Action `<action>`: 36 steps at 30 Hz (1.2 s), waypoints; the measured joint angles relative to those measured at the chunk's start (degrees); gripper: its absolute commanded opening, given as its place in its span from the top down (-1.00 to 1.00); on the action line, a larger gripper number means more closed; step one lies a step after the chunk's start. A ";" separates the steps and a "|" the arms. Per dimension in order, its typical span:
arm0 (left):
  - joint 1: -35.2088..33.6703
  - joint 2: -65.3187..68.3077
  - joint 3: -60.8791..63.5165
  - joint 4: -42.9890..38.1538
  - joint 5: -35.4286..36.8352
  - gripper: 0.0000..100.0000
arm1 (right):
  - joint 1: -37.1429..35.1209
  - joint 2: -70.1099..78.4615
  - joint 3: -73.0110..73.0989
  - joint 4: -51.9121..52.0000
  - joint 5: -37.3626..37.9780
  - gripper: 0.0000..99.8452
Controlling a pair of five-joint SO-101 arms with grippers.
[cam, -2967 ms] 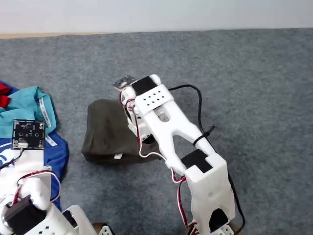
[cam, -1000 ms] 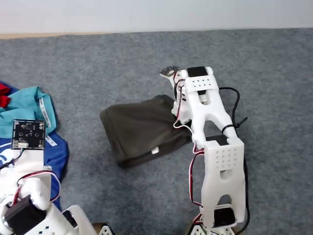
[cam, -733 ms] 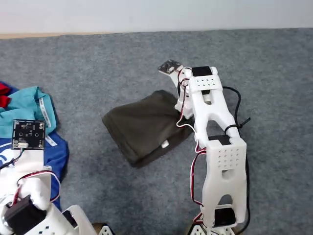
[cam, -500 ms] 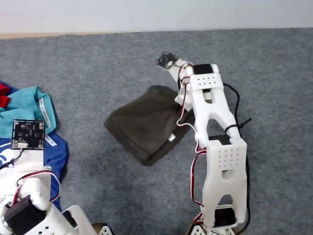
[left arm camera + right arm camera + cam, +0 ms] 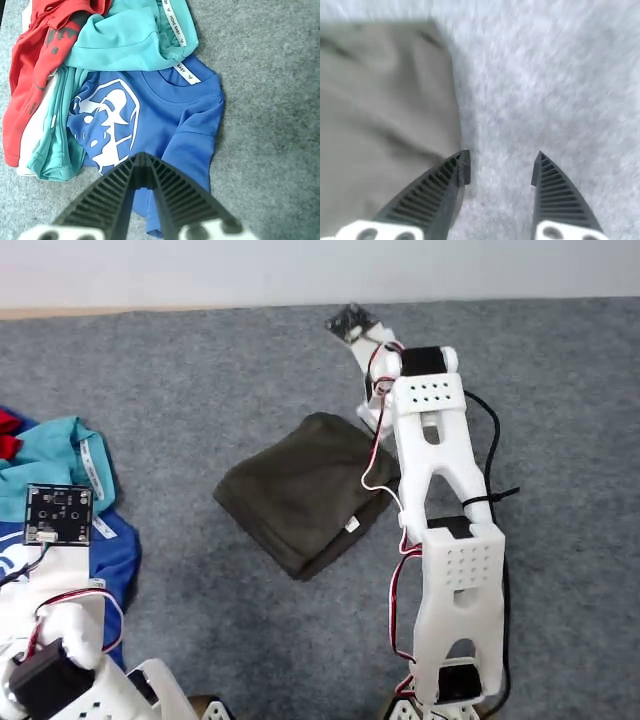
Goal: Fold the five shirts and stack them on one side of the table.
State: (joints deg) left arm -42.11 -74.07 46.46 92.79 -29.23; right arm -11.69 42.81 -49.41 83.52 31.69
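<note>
"One shirt is done, I'd say. From the overhead camera, the dark olive cloth shirt (image 5: 300,490) lies as a compact folded packet mid-table on the grey felt-like table cover (image 5: 560,390). My white right arm (image 5: 440,500) stretches along its edge, with the wrist past the shirt's far corner."

"What else is on the table?"

"A loose heap at the left rim, well apart from the olive packet: a teal cotton shirt (image 5: 50,455) lying over a blue printed shirt (image 5: 115,560). My left arm hangs right above that heap."

"And the left wrist camera?"

"The left gripper (image 5: 143,165) has its ribbed black fingers pressed together on nothing, poised over the blue shirt. A crumpled red shirt (image 5: 35,65) and the teal one overlap beside it. Lifting one out will tend to drag its neighbours, I reckon."

"Right wrist?"

"The right gripper (image 5: 501,167) is spread apart and empty. One fingertip sits just beside the olive shirt's edge and the other over bare cover. I judge it placed to nudge the packet aside, since the stack belongs at one side."
</note>
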 measured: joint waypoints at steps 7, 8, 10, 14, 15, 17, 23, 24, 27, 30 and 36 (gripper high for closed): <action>0.00 0.00 0.00 0.00 0.00 0.99 | -7.56 0.35 -1.49 -6.24 -3.96 0.96; 0.00 0.00 0.00 0.00 0.00 0.99 | -8.35 1.05 -1.58 -7.74 -4.04 0.94; 0.00 0.00 0.00 0.00 0.00 0.99 | -9.76 3.69 -1.58 -10.11 -4.22 0.98; 0.00 0.00 0.00 0.00 0.00 0.99 | -11.16 9.32 -1.49 -14.07 -4.31 0.98; 0.00 0.00 0.00 0.00 0.00 0.99 | -11.52 10.55 -1.49 -15.12 -4.31 0.98; 0.00 0.00 0.00 0.00 0.00 0.99 | -11.87 12.75 -1.49 -17.49 -4.31 0.98; 0.00 0.00 0.00 0.00 0.00 0.99 | -11.52 17.85 -1.58 -25.67 -4.40 0.97; 0.00 0.00 0.00 0.00 0.00 0.99 | -11.25 18.20 -1.58 -26.99 -4.40 0.97; 0.00 0.00 0.70 0.00 0.00 0.99 | -10.90 18.29 -1.58 -28.75 -4.40 0.97; 0.00 0.00 1.93 0.00 0.00 0.99 | -10.90 17.76 -1.58 -28.13 -4.40 0.97; 0.00 0.00 2.11 0.00 0.00 0.99 | -11.16 10.73 -1.49 -22.33 -6.59 0.97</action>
State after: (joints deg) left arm -42.11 -74.07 48.57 92.79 -29.23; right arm -22.86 53.54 -50.90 61.19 25.10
